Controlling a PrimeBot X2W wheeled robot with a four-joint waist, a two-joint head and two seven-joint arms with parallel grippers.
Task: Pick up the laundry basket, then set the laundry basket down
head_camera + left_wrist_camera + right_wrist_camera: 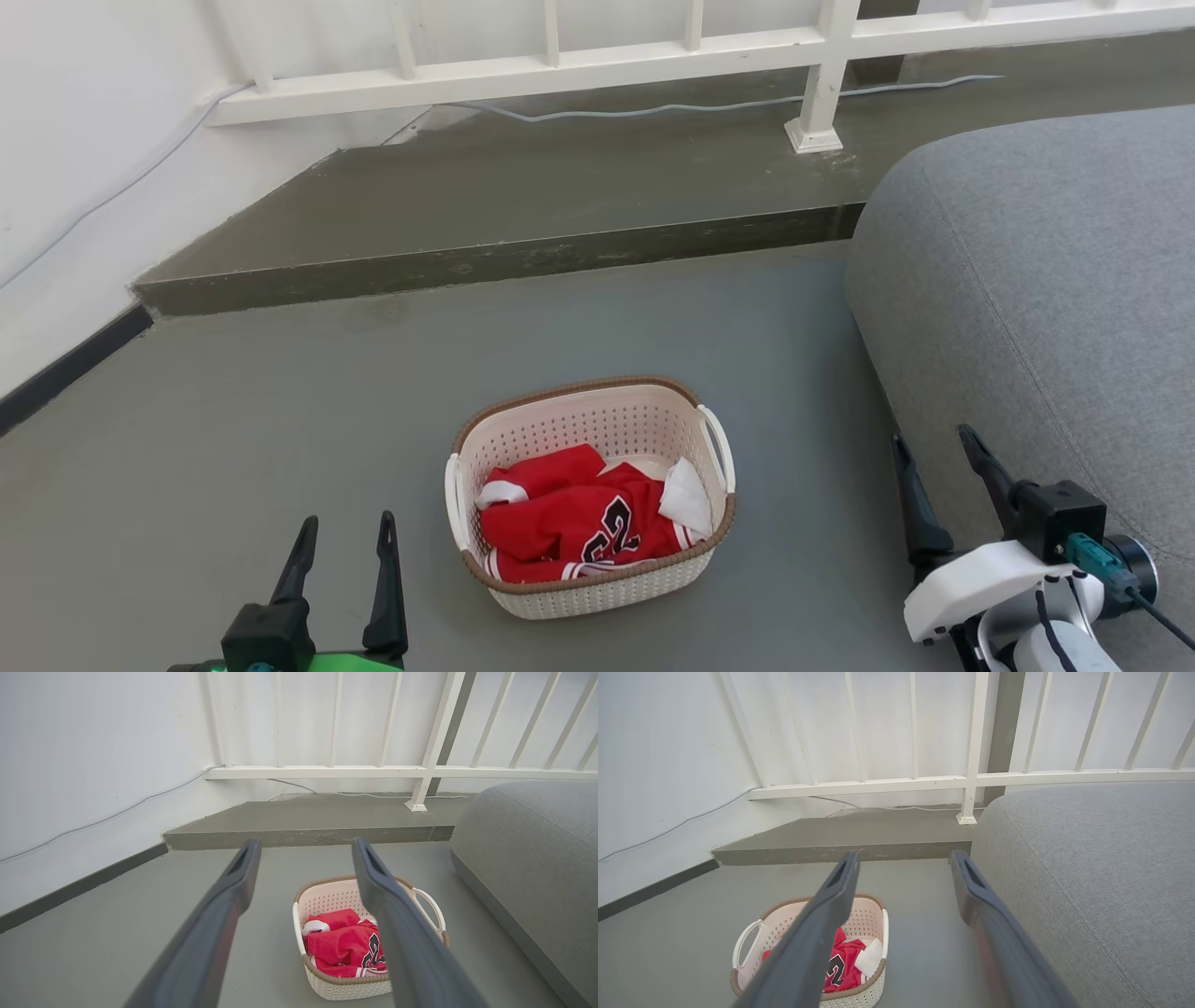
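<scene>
While the laundry basket (597,597) sits untouched, left end effector (347,520) at eight o'clock and right end effector (932,436) at three gape empty.

Grey floor (280,448), laundry basket (597,597) standing on it, grey sofa (1046,280) at right, raised step (560,215) behind

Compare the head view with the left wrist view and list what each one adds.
Head view: the right gripper, open, by the sofa, and a white cloth beside the red jersey in the basket. Left wrist view: the railing's upper bars, running high up the wall. Both: the open left gripper, the basket on the floor holding the red jersey, the sofa, the raised step.
</scene>
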